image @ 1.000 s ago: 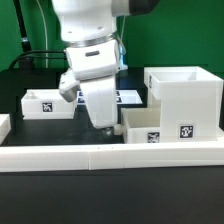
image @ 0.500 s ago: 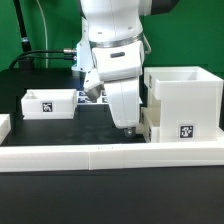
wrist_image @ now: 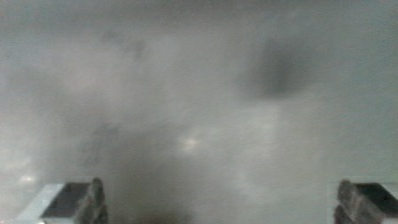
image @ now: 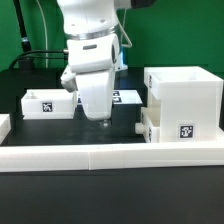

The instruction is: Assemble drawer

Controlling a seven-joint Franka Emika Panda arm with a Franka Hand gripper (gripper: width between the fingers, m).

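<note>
The drawer's large white housing [image: 185,100] stands at the exterior view's right, with a square tag on its front. One small tray [image: 149,128] sits pushed into its lower side, and its knob [image: 137,127] sticks out. The second tray [image: 48,103], also tagged, lies apart at the exterior view's left. My gripper [image: 102,118] hangs between the two trays, above the table, touching neither. It is open and empty. The wrist view is a blurred grey, with only my two fingertips [wrist_image: 75,200] showing, wide apart at the frame's corners.
A long low white border wall [image: 110,155] runs along the front of the table. The marker board [image: 127,97] lies flat behind my gripper. A green backdrop and dark cables are at the back.
My gripper swung to the exterior view's right against the tray beside the housing, then came back left. That tray now sits deeper in the housing.
</note>
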